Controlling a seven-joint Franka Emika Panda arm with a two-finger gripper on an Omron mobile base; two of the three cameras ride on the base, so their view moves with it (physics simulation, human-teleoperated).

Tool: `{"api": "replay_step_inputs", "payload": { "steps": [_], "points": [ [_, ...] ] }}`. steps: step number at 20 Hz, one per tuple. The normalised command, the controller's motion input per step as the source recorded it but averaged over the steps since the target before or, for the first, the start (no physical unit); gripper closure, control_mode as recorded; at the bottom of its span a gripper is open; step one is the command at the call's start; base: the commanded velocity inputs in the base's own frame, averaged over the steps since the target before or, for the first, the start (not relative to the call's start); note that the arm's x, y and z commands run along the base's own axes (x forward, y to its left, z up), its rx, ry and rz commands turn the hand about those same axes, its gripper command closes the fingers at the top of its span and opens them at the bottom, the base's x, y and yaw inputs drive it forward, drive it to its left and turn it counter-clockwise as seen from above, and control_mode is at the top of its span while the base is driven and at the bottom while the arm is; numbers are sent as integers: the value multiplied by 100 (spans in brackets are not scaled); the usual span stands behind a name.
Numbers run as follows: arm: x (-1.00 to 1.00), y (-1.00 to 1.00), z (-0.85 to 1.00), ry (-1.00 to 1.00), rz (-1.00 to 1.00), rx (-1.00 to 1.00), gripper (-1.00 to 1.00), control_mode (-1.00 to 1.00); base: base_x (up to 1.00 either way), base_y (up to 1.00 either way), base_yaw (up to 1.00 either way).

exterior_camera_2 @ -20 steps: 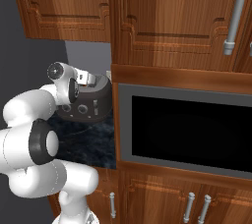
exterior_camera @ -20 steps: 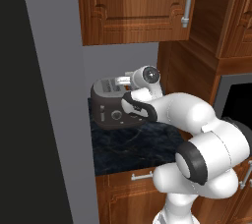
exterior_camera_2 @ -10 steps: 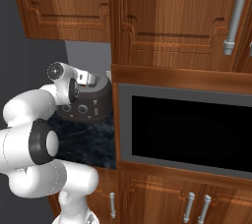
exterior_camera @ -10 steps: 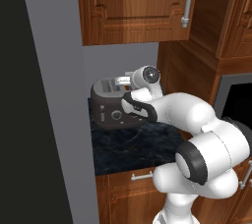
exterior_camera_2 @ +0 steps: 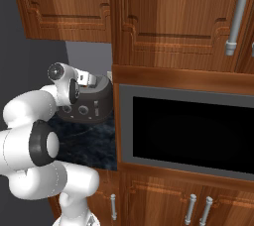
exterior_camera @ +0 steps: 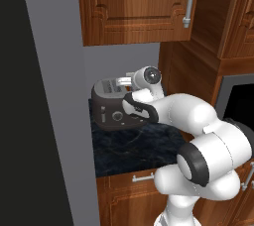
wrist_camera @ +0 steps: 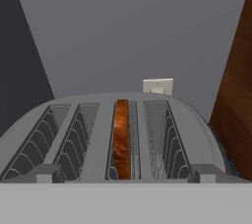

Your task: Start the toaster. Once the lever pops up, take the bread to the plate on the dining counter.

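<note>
Toaster: you have the toaster point(exterior_camera: 115, 105) on the dark marbled tabletop point(exterior_camera: 134, 145), tucked in the corner under the wood wall cabinet point(exterior_camera: 136, 7). In the right base view it point(exterior_camera_2: 92, 103) sits at 9 o'clock of the black-glass oven point(exterior_camera_2: 191, 133), close against the wood panel.
Bread: one slice of bread point(wrist_camera: 121, 137) stands on edge in the third slot from the left, brown crust showing, sunk within the slot. The other three slots show bare wire guides.
Pincer: the hand is over the toaster top in the left base view, wrist point(exterior_camera: 147, 77) at 2 o'clock of the toaster. Fingertips are visible to you in the hand view, wide apart, so you can tell that the pincer is released.
Hand view: looks along the toaster top toward a grey wall; a pale wall outlet point(wrist_camera: 158, 86) sits at 12 o'clock behind the toaster, a wood panel point(wrist_camera: 238, 95) at 3 o'clock.
Fingertips: two grey pincer tips point(wrist_camera: 44, 173) show at the near edge, left and right.
</note>
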Motion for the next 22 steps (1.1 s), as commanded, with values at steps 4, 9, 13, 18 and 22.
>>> {"api": "replay_step_inputs", "payload": {
  "steps": [4, 9, 13, 18, 22],
  "points": [
    [0, 0, 0, 0, 0, 0, -100, -100, 0, 0, 0],
    [0, 0, 0, 0, 0, 0, -100, -100, 0, 0, 0],
    [0, 0, 0, 0, 0, 0, -100, -100, 0, 0, 0],
    [0, 0, 0, 0, 0, 0, -100, -100, 0, 0, 0],
    [0, 0, 0, 0, 0, 0, -100, -100, 0, 0, 0]
  ]
}}
